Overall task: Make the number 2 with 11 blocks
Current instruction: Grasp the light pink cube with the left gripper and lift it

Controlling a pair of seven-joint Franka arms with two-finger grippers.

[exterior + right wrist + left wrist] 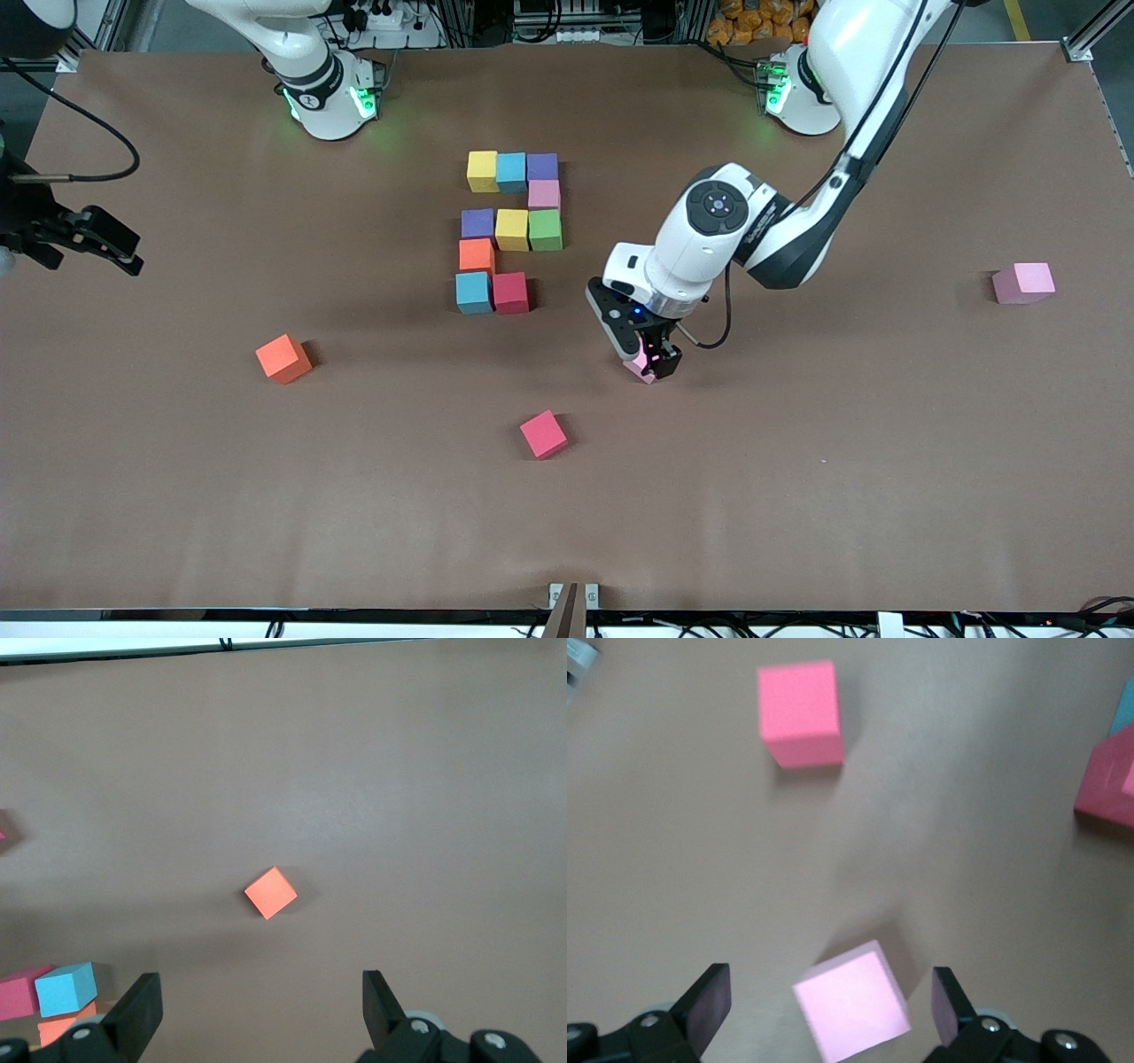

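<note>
Left gripper (pixel 831 1014) fingers spread above pink block (pixel 852 1001), seemingly untouching; right gripper (pixel 262 1010) fingers spread, waiting.

Even, bright overhead light falls on the matte brown surface (pixel 797 496) with no glare. Blocks cast short soft shadows. Green glows mark both arm bases. The left wrist view is blurred; its pink block (pixel 852 1001) looks washed out.

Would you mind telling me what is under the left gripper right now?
A light pink block sits below the open fingers of the left gripper, on the table. In the front view the gripper covers most of the block; only a corner shows.
</note>
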